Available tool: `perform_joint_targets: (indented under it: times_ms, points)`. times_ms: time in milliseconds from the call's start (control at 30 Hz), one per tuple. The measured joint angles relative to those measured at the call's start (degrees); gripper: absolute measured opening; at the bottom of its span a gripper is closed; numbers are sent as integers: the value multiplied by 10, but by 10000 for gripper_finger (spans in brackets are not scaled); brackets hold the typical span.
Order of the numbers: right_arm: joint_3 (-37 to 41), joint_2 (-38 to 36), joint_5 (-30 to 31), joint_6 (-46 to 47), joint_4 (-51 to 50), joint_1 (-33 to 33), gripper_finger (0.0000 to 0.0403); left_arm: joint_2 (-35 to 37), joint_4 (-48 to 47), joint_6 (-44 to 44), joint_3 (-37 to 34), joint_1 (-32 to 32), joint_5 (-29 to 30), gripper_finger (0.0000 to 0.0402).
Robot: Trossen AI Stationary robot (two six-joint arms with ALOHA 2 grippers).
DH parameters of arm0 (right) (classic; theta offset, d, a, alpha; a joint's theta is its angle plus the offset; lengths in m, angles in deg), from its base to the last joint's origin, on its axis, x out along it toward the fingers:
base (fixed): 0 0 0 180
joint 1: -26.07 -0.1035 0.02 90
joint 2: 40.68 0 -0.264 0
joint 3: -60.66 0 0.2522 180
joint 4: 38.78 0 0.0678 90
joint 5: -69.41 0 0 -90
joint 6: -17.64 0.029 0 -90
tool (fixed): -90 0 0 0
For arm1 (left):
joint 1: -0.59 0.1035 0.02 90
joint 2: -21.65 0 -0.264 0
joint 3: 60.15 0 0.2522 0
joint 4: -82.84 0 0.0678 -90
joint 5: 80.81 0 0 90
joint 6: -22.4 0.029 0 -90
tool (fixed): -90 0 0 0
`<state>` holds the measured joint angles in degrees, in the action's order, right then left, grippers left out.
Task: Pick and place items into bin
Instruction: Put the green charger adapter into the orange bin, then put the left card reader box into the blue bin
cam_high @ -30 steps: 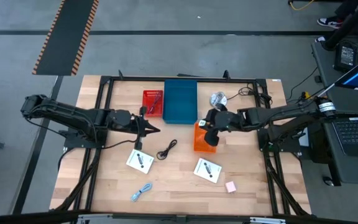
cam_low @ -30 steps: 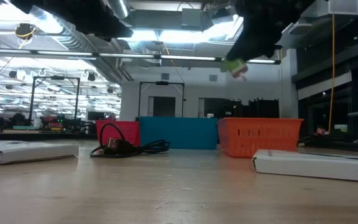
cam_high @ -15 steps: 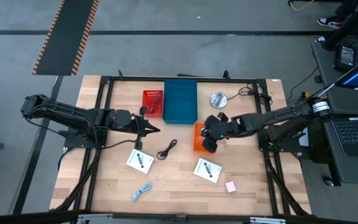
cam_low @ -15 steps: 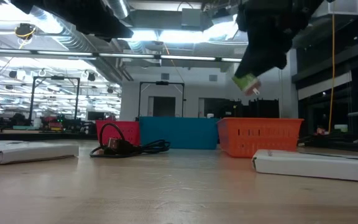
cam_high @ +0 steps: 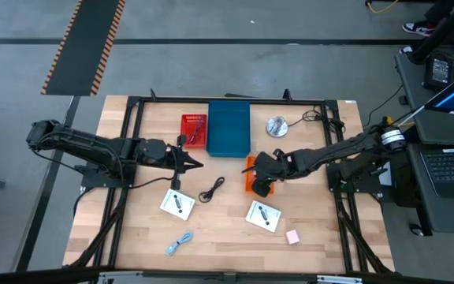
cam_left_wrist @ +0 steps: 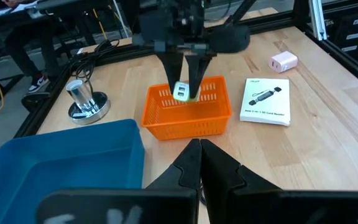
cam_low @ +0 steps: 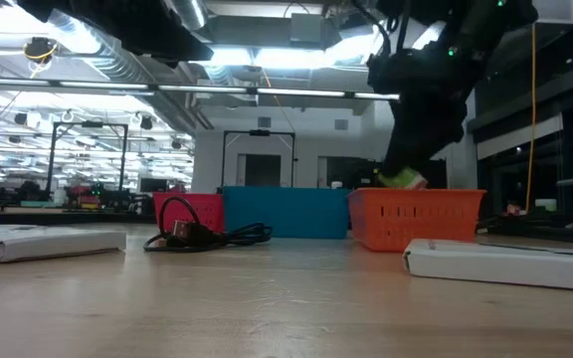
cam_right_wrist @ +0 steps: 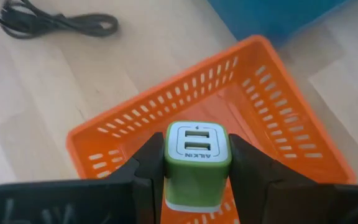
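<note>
Your right gripper [cam_right_wrist: 196,163] has its jaws closed on a small green-and-white USB charger block [cam_right_wrist: 197,163], clamped on two opposite sides with the two ports facing the wrist camera. In the left wrist view you can see the right gripper [cam_left_wrist: 185,84] holding the charger block [cam_left_wrist: 183,91] at the rim of the orange perforated plastic basket [cam_left_wrist: 187,119], over its open top. From counter height the charger block [cam_low: 403,179] sits right at the basket's [cam_low: 416,217] upper edge; you cannot tell from here whether it touches the basket floor. From above, the right gripper [cam_high: 262,180] covers most of the orange basket [cam_high: 250,167], which stands on the wooden counter [cam_high: 227,237] just beside the blue rectangular bin [cam_high: 228,128].

Your left gripper [cam_high: 195,165] hangs above the counter beside the red basket [cam_high: 194,129], its jaws pressed together and holding nothing; the left wrist view shows the left fingertips [cam_left_wrist: 199,163] meeting at a point.

On the counter lie:
- the black coiled cable [cam_high: 211,189], between the two grippers
- one white rectangular card with dark marks [cam_high: 177,204], near the cable on the left arm's side
- a second white card [cam_high: 263,215], just in front of the orange basket
- the small pink block [cam_high: 292,237], near the second card
- the light-blue cable [cam_high: 179,244], near the front edge
- a round silver disc-like object [cam_high: 276,125], behind the orange basket and apart from it
</note>
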<state>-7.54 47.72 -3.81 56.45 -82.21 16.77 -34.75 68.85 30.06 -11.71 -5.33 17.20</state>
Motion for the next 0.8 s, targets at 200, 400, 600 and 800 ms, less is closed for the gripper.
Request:
perform_joint_targets:
  times_ms: [200,400,600,800]
  points:
    - [0,34,0,0,2,0,114,0,0,-8,0,0,0,3]
    - [0,49,0,1,2,3,141,0,0,-11,0,0,0,2]
    - [0,50,1,0,0,11,176,0,0,-11,0,0,0,4]
    - [0,48,1,-31,0,18,163,0,0,-11,0,0,0,1]
